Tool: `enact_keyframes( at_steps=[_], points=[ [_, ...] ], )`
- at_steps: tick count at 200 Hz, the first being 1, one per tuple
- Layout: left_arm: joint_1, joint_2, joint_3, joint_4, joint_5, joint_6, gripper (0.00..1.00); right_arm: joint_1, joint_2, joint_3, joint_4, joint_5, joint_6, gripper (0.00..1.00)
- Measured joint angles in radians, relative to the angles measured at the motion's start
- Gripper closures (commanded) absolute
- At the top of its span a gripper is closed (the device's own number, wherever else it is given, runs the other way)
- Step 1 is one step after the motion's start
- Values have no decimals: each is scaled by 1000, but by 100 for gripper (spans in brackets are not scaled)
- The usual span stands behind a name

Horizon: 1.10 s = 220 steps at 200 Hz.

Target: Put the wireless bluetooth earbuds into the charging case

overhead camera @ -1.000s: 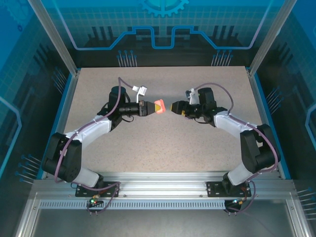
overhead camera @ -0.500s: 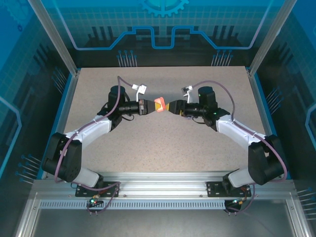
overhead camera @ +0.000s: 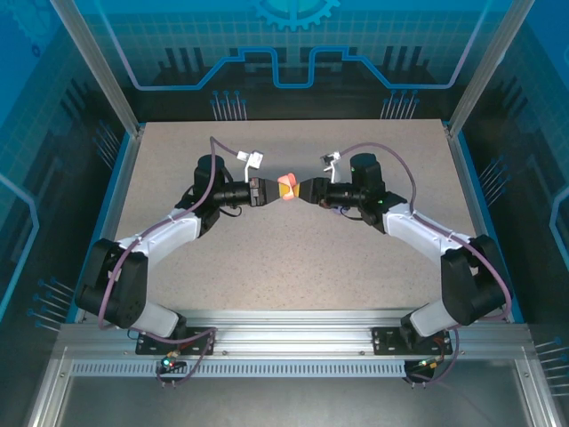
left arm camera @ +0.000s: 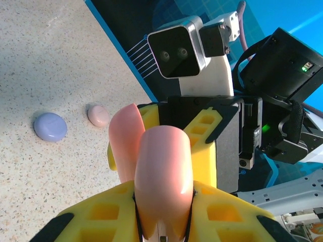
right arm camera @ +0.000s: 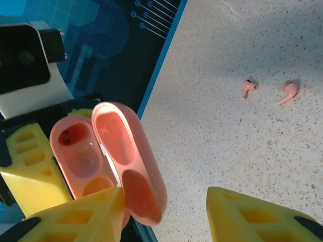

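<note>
Two robot arms reach in over the speckled grey table [overhead camera: 293,258] in the top view, and they meet nose to nose near its middle. The left gripper [overhead camera: 269,189] and the right gripper [overhead camera: 305,189] face each other, with the little pink plastic charging case [overhead camera: 286,185] between them, up off the table. In the left wrist view, the left gripper's yellow fingers are squeezed tight on the bottom half of the case, and the case's lid is flipped open. The right gripper's yellow fingers sit just behind the case. Down on the table lie a round purple plastic case [left arm camera: 50,126] and a small pale pink round case [left arm camera: 98,115], near each other but not touching. In the right wrist view, the right gripper's two yellow fingers are apart, with a wide gap between them. The open lid of the case is right by one finger, and the other finger is well away from it, so this gripper has no hold on anything. Farther off on the table lie the first tiny pink earbud [right arm camera: 248,86] and the second tiny pink earbud [right arm camera: 289,92], near each other, outside the case.
</note>
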Motion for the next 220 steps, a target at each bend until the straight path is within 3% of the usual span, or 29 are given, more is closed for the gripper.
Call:
enact_keyframes(
  at_steps=[63,220],
  points=[
    [0,0,-13,13,-11,-19,100,2,30,23,26,-5,21,65],
    [0,-1,-15,22,-30,-26,100,5,24,-21,55,0,21,69]
  ],
)
